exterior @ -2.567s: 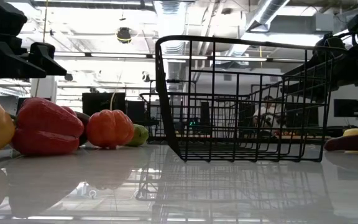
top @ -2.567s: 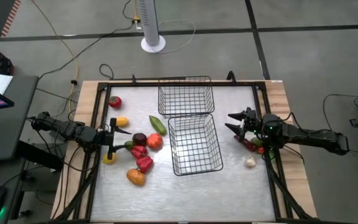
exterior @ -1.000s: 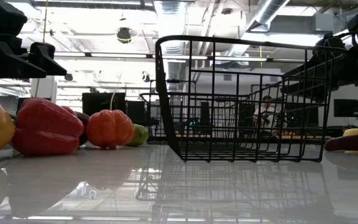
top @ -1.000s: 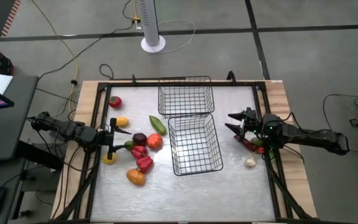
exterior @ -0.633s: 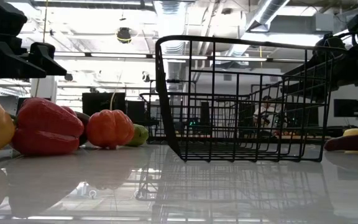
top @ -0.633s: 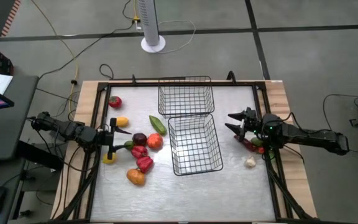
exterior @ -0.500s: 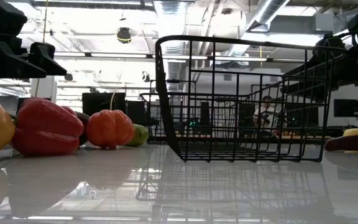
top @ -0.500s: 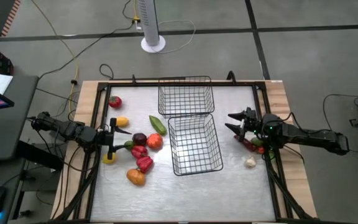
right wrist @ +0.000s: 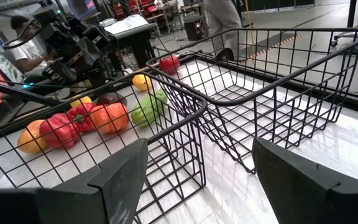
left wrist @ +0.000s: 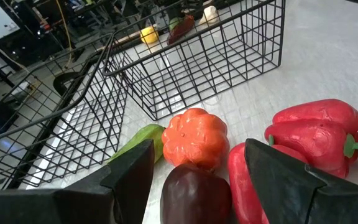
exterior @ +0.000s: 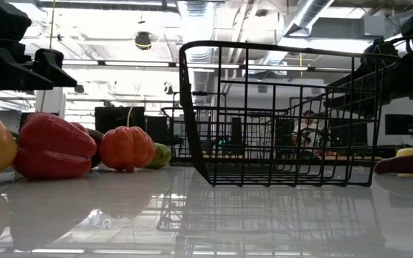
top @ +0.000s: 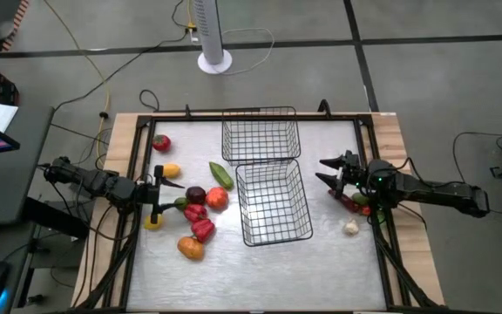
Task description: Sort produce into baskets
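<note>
Several produce pieces lie on the table's left half: a red one [top: 161, 142], a yellow one [top: 171, 171], a green one [top: 220, 174], a dark maroon one [top: 196, 194], an orange one [top: 217, 198], two red peppers [top: 199, 220] and another orange piece [top: 190, 249]. A whitish garlic piece [top: 350, 227] lies at the right. Two black wire baskets stand mid-table, one far [top: 261, 133] and one near [top: 274, 202]. My left gripper [top: 158, 199] is open, above the table just left of the maroon piece [left wrist: 196, 193]. My right gripper [top: 329, 171] is open, right of the near basket [right wrist: 166, 124].
A yellow piece [top: 152, 221] lies under my left gripper. A red and green piece [top: 358, 202] lies under my right arm. A black frame [top: 251, 115] borders the tabletop. Bare tabletop lies along the near edge [top: 260, 279].
</note>
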`<state>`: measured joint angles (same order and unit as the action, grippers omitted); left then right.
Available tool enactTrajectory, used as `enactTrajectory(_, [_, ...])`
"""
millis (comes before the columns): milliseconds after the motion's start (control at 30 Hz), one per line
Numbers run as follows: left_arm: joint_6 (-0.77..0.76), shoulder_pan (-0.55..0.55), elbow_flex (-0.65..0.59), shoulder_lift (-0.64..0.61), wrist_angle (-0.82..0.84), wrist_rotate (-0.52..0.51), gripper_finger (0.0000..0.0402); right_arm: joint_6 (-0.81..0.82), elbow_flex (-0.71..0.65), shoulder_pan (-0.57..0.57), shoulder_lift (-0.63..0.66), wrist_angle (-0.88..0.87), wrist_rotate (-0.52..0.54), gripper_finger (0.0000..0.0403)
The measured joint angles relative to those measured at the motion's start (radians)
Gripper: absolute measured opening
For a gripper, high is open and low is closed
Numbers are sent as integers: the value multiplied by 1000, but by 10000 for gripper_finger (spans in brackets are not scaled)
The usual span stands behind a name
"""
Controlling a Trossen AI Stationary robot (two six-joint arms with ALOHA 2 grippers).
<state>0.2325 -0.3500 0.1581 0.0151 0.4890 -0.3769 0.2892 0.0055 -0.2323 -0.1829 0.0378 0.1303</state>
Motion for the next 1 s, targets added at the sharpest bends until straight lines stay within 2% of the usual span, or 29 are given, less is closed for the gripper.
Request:
enactTrajectory(667, [45,0,0,0,-1,6,238,0,0,0,0,0,0,316])
enactTrajectory(833, [167,2,0,0,-52,-50,238,0,0,0,0,0,0,316])
enactTrajectory(1000, [262,2,0,0,-128,-50,238,0,0,0,0,0,0,316])
